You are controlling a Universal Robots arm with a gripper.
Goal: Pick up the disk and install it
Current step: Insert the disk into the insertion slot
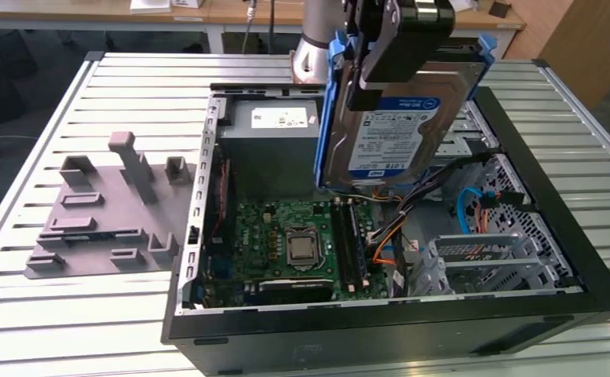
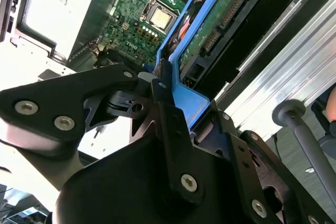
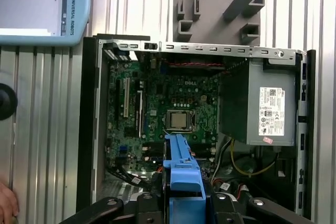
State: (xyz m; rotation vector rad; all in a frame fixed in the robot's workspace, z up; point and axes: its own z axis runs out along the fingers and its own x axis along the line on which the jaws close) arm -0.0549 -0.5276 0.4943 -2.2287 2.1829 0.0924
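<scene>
The disk [image 1: 399,133] hangs upright above the open computer case [image 1: 556,228], over its middle, label side facing the exterior view. It is a silver drive with a white-and-blue label in a blue carrier frame. My gripper [image 1: 360,93] is shut on the carrier's upper edge from above. In the second wrist view my fingers [image 2: 160,90] clamp the blue frame [image 2: 186,100], with the disk's green circuit board [image 2: 210,30] beyond. The first wrist view looks down past the blue carrier [image 3: 181,174] onto the motherboard [image 3: 173,108].
A grey power supply box [image 1: 271,129] fills the case's far corner. A metal drive cage [image 1: 488,259] and coloured cables sit at the exterior view's right. A grey fixture plate [image 1: 106,212] lies on the slatted table. A person's hand [image 3: 5,205] is beside the table.
</scene>
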